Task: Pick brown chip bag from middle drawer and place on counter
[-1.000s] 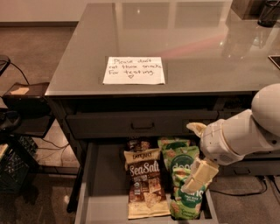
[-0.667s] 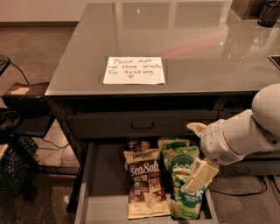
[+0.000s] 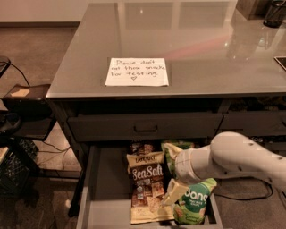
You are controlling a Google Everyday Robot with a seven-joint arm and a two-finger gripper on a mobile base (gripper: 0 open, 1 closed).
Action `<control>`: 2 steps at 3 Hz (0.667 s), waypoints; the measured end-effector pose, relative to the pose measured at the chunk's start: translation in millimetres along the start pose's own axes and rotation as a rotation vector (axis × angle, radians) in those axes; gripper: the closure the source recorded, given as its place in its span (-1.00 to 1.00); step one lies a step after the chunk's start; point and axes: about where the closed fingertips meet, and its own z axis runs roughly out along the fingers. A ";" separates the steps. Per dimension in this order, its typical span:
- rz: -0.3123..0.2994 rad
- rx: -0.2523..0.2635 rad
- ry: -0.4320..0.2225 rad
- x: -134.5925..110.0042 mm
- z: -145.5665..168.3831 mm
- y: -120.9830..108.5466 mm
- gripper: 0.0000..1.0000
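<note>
The brown chip bag (image 3: 147, 188) lies flat in the open middle drawer (image 3: 107, 179), its "Sea Salt" script facing up. My gripper (image 3: 174, 191) hangs low inside the drawer at the bag's right edge, between it and a green-and-white "dang" bag (image 3: 195, 203). My white forearm (image 3: 232, 159) reaches in from the right and hides part of the green bags. The glossy grey counter (image 3: 201, 40) is above, with a handwritten paper note (image 3: 137, 71) near its front edge.
A second green bag (image 3: 175, 146) and a smaller dark brown bag (image 3: 140, 147) lie at the drawer's back. The closed upper drawer front with a black handle (image 3: 145, 128) overhangs them. A black crate (image 3: 13, 172) and cables stand on the floor at left. A dark object (image 3: 274, 12) sits at the counter's far right.
My arm and gripper have moved left across the green bag, toward the right edge of the brown chip bag. The bags have not moved.
</note>
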 end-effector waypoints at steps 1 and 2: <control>-0.023 0.006 -0.016 1.8 23.8 -1.1 -1.00; -0.030 -0.022 -0.003 19.0 80.1 -6.9 -1.00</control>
